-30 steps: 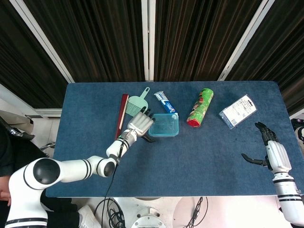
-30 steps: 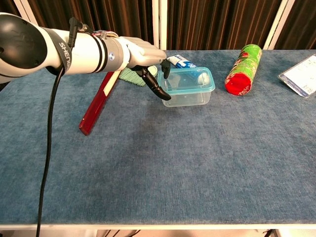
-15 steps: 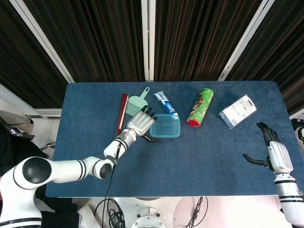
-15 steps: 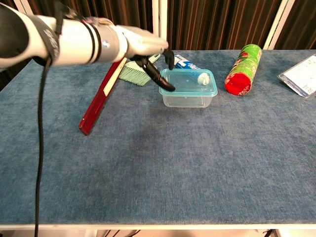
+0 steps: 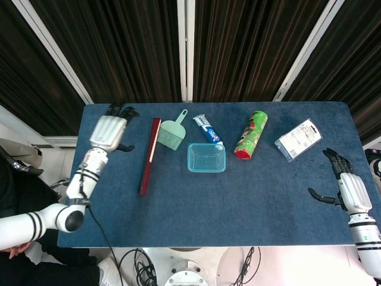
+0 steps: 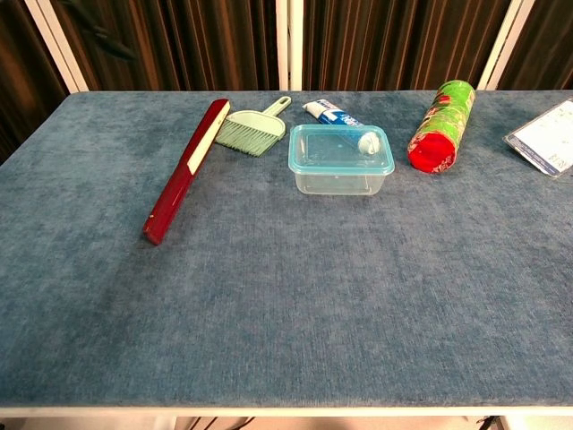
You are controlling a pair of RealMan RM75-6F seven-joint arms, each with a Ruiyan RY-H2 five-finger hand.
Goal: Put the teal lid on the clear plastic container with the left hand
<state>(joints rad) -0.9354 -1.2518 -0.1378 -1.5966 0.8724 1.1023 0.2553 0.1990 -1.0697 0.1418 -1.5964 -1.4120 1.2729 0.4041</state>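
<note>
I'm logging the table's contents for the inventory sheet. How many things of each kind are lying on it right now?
Lidded clear plastic container: 1
Red flat stick: 1
Green hand brush: 1
Toothpaste tube: 1
Green cylindrical can with red end: 1
Flat clear packet: 1
Total: 6

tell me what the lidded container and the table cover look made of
Clear plastic container: see-through, glossy rigid plastic; the toothpaste behind shows through its walls. Teal lid: tinted translucent plastic, shiny, sitting flat on the rim. Table cover: matte blue cloth, apparently short-piled like velvet or felt, judging by its mottled brushed patches.
</note>
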